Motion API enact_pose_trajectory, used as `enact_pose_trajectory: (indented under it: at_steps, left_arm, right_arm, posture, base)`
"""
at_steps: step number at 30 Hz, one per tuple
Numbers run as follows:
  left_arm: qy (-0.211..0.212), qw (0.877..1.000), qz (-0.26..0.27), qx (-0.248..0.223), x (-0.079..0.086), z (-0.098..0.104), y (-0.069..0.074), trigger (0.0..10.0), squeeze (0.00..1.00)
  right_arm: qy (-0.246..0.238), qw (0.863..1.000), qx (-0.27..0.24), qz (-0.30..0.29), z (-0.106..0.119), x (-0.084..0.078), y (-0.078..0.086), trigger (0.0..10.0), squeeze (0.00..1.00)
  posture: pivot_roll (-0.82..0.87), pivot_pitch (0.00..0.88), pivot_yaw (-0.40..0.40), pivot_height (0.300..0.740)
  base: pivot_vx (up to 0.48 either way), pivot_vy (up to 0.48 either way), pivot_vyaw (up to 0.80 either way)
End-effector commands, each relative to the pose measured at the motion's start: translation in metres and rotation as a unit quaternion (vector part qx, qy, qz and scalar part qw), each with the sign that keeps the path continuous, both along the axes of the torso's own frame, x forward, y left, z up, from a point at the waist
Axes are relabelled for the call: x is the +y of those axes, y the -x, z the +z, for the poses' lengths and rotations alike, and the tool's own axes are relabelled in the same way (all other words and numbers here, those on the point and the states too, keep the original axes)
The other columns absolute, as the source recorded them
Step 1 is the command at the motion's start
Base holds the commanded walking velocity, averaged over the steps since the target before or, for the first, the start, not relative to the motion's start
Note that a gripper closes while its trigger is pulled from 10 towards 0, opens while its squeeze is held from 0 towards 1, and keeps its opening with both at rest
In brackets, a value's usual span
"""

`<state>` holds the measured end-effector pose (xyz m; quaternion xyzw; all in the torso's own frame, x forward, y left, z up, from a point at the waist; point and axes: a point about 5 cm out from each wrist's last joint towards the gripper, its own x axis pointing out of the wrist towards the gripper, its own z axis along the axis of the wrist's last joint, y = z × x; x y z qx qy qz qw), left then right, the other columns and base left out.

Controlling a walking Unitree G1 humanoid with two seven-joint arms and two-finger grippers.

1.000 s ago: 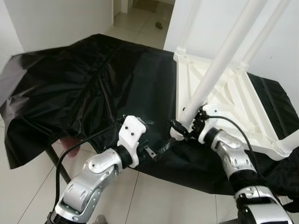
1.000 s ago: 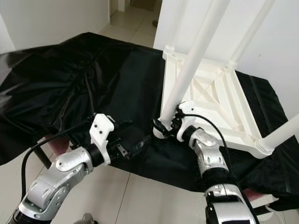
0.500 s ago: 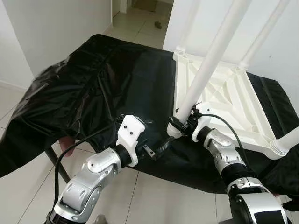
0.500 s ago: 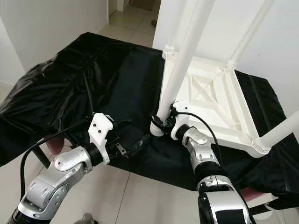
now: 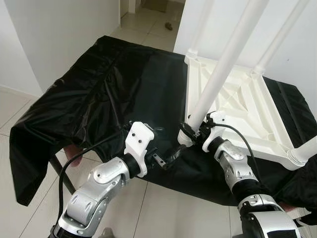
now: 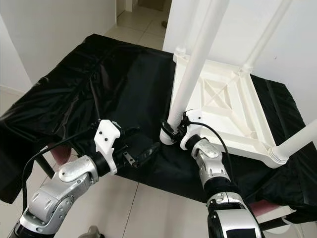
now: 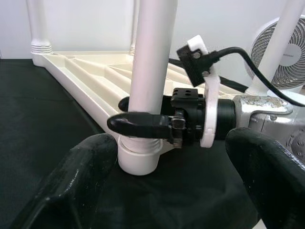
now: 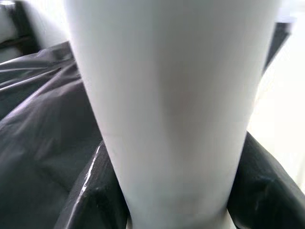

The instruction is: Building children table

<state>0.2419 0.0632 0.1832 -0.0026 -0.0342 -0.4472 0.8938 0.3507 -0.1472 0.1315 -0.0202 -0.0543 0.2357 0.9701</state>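
Note:
A white children's table (image 5: 237, 104) lies upside down on a surface draped in black cloth (image 5: 109, 94), its legs pointing up. My right gripper (image 5: 190, 135) is shut on the near-left table leg (image 5: 223, 69) just above its socket. In the left wrist view, one of its black fingers (image 7: 138, 125) crosses that leg (image 7: 150, 62). In the right wrist view the leg (image 8: 167, 105) sits tight between the fingers. My left gripper (image 5: 171, 156) is open, low over the cloth's front edge, just left of the leg's base and holding nothing.
Other table legs rise at the far left (image 5: 198, 29), far right (image 5: 280, 37) and near right (image 5: 307, 151). A white wall stands behind the table. A fan (image 7: 281, 57) is beyond it. Tiled floor (image 5: 148, 29) lies around; something pink (image 5: 74, 148) shows under the cloth's front edge.
The black cloth's left side has dropped and now hangs lower over the edge. My right gripper stays clamped on the leg, shifted slightly left. The left gripper has hardly moved.

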Motion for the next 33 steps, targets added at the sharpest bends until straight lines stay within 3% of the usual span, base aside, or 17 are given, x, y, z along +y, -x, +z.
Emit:
enact_pose_trajectory:
  at_steps: [1,10,12,16,21,25,26,27,28,29,33]
  left_arm:
    - [0.000,1.000,-0.010,0.007,-0.004,-0.002,0.004,10.0,0.00]
    - [0.003,1.000,-0.013,0.010,-0.006,-0.002,0.005,10.0,0.00]
    - [0.004,1.000,-0.014,0.010,-0.006,-0.002,0.004,10.0,0.00]
    - [0.005,1.000,-0.014,0.010,-0.007,-0.002,0.004,10.0,0.00]
    - [0.006,1.000,-0.013,0.010,-0.007,-0.002,0.005,10.0,0.00]
    - [0.008,1.000,-0.011,0.011,-0.008,-0.003,0.005,10.0,0.00]
    - [0.008,1.000,-0.011,0.011,-0.008,-0.003,0.005,10.0,0.00]
    - [0.008,1.000,-0.010,0.010,-0.007,-0.003,0.005,10.0,0.00]
    - [0.008,1.000,-0.010,0.010,-0.007,-0.003,0.005,10.0,0.00]
    - [0.008,1.000,-0.010,0.010,-0.007,-0.003,0.005,10.0,0.00]
    - [0.008,1.000,-0.009,0.010,-0.007,-0.003,0.005,10.0,0.00]
  right_arm:
    - [0.013,0.997,0.028,-0.074,-0.009,-0.013,0.001,0.0,0.00]
    - [0.007,0.982,0.044,-0.181,-0.013,-0.005,0.008,0.0,0.00]
    - [0.005,0.970,0.046,-0.238,-0.014,0.000,0.010,0.0,0.00]
    - [-0.007,0.954,0.048,-0.296,-0.013,0.007,0.013,0.0,0.00]
    - [-0.022,0.950,0.055,-0.308,-0.012,0.018,0.015,0.0,0.00]
    - [-0.031,0.950,0.052,-0.308,-0.008,0.015,0.015,0.5,0.00]
    - [-0.030,0.949,0.052,-0.310,-0.007,0.013,0.015,1.7,0.00]
    - [-0.030,0.950,0.050,-0.306,-0.006,0.011,0.016,10.0,0.00]
    - [-0.030,0.950,0.050,-0.306,-0.006,0.011,0.016,10.0,0.00]
    - [-0.041,0.954,0.051,-0.294,-0.005,0.012,0.016,10.0,1.00]
    - [-0.050,0.962,0.046,-0.265,-0.002,0.012,0.018,10.0,1.00]
  posture:
    - [0.13,0.099,-0.122,0.740]
    - [0.12,0.102,-0.121,0.740]
    - [0.12,0.101,-0.122,0.740]
    - [0.13,0.097,-0.130,0.740]
    - [0.13,0.093,-0.134,0.740]
    - [0.13,0.090,-0.137,0.740]
    - [0.14,0.088,-0.140,0.740]
    - [0.14,0.087,-0.142,0.740]
    - [0.14,0.087,-0.142,0.740]
    - [0.14,0.084,-0.143,0.740]
    - [0.14,0.083,-0.144,0.740]
  base:
    - [0.000,0.000,0.00]
    - [0.000,0.000,0.00]
    - [0.000,0.000,0.00]
    - [0.000,0.000,0.00]
    - [0.000,0.000,0.00]
    - [0.000,0.000,0.00]
    - [0.000,0.000,0.00]
    - [0.000,0.000,0.00]
    - [0.000,0.000,0.00]
    - [0.000,0.000,0.00]
    - [0.000,0.000,0.00]
